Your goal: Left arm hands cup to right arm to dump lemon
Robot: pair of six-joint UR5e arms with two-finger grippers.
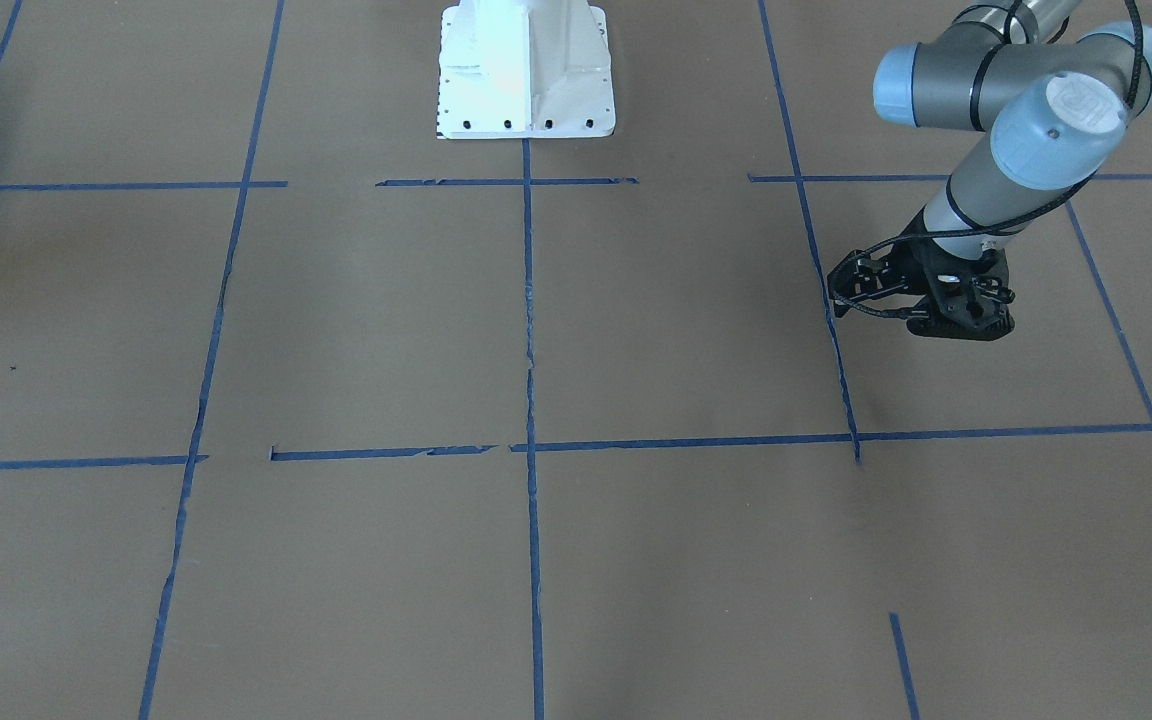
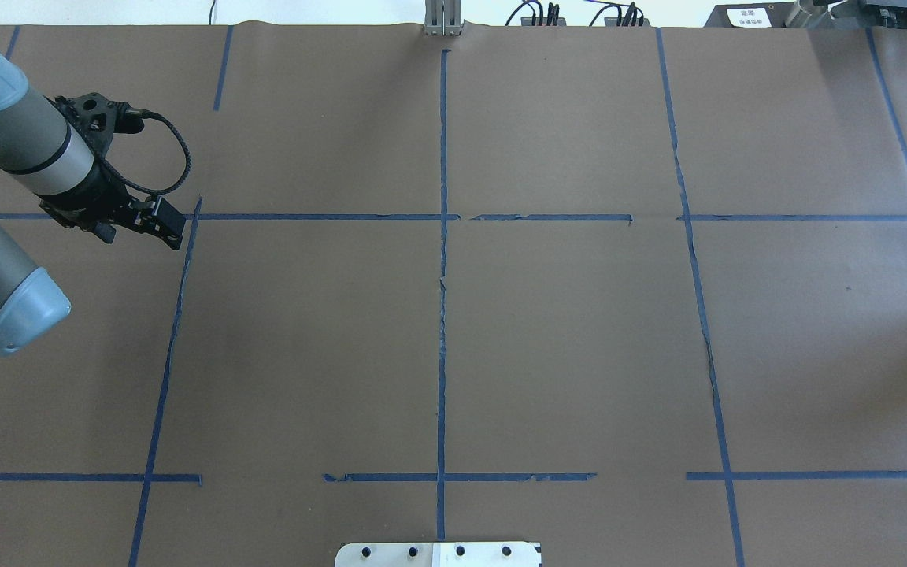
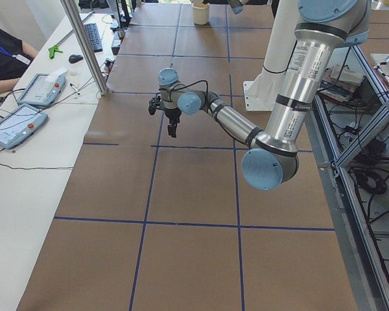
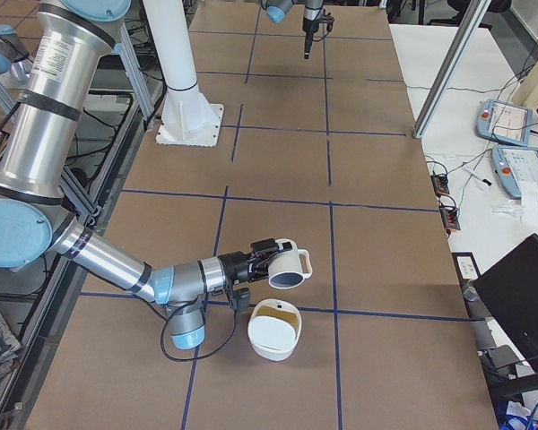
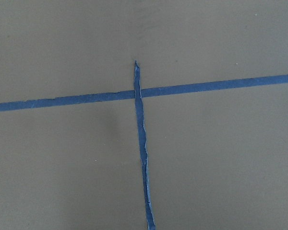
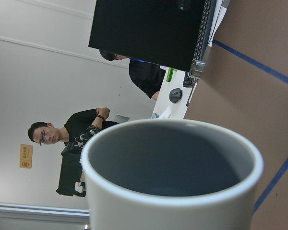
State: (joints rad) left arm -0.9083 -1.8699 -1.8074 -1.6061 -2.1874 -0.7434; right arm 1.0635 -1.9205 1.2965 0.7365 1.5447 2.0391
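Cup (image 4: 287, 266) is hanging tipped at right gripper (image 4: 262, 258) near a white bowl (image 4: 274, 345), evidently for dumping; left gripper (image 2: 164, 224) is idling well apart; fingers' state on the left cannot be told, on the right they are closed on the cup.

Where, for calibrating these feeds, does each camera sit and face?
Front-facing: across table, facing robot base; left arm.
Overhead: behind robot base, looking down; left arm.
Exterior left: table's left end; left arm nearest.
Exterior right: right end; right arm nearest.
Left wrist: down at tape; no body.
Right wrist: over mug rim; no body.
Both right views share the mug.
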